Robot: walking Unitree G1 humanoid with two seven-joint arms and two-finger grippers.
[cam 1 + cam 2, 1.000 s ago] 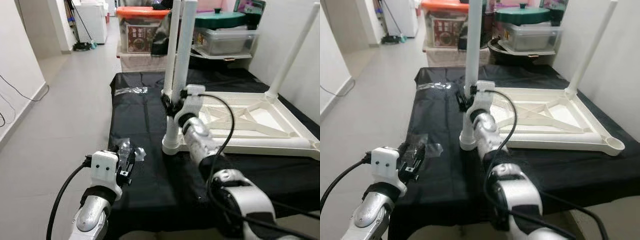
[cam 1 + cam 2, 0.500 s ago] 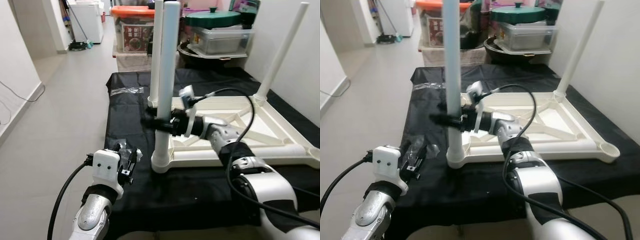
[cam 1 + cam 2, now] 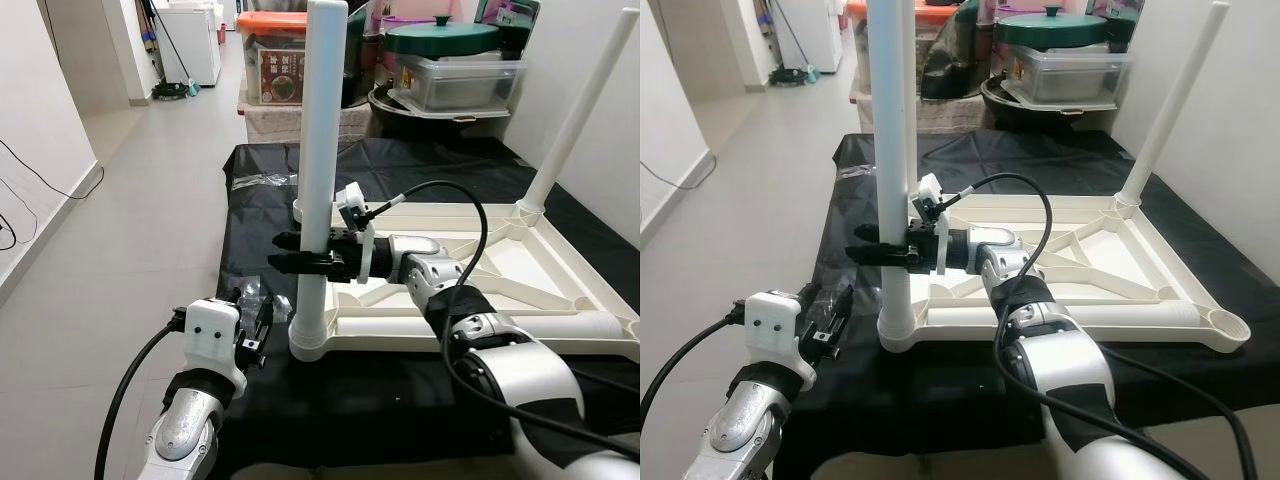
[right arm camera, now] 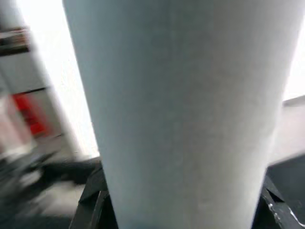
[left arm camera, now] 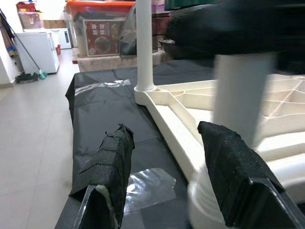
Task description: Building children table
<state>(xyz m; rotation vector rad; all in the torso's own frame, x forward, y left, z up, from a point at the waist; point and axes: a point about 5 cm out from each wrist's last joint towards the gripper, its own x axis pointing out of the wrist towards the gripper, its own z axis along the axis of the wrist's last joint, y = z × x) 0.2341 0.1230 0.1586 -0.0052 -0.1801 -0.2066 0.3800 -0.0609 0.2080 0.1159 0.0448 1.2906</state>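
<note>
Right gripper (image 3: 300, 253) of mine is clamped around the tall white plastic table leg (image 3: 322, 130), fingers closed on it about mid-height. That leg stands upright in the near-left corner socket of the upturned cream plastic tabletop frame (image 3: 520, 265), which lies on the black cloth-covered table (image 3: 255, 215). Left gripper (image 5: 167, 162) hangs low near the table's left edge, fingers apart, holding nothing; a crumpled clear plastic wrapper (image 3: 262, 300) lies on the cloth just ahead of it.

Step in hand, as I judge it: seating or twisting this leg into its socket. Another white leg (image 3: 580, 110) is already up at the far right corner, and one more stands behind mine. The near-right corner socket (image 3: 1226, 325) looks empty, so roughly one leg left. Next move calls for twisting further, keeping the leg vertical, then letting go cleanly.

Room: frame's near edge sits close to the table front, wall close on the right. Open floor on my left. Stacked storage bins (image 3: 280, 50) crowd the far end.
</note>
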